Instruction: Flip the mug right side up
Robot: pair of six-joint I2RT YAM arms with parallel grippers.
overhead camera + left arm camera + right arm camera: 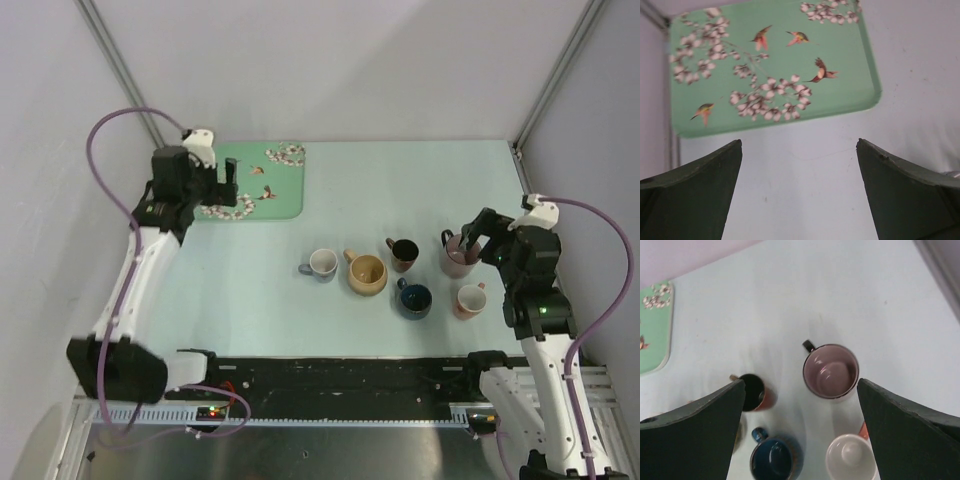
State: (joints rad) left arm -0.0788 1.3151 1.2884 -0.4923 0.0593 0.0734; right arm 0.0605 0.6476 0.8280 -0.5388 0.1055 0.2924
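A mauve mug stands upright, mouth up, its dark handle to the far left; it also shows in the right wrist view. My right gripper is open and empty, hovering well above this mug. Beside it stand a pink mug, a dark blue mug and a brown mug, all mouth up. My left gripper is open and empty over the table by the green tray.
A tan mug and a small grey mug stand left of the group. A green tray with birds and blossoms lies at the back left. Walls close both sides.
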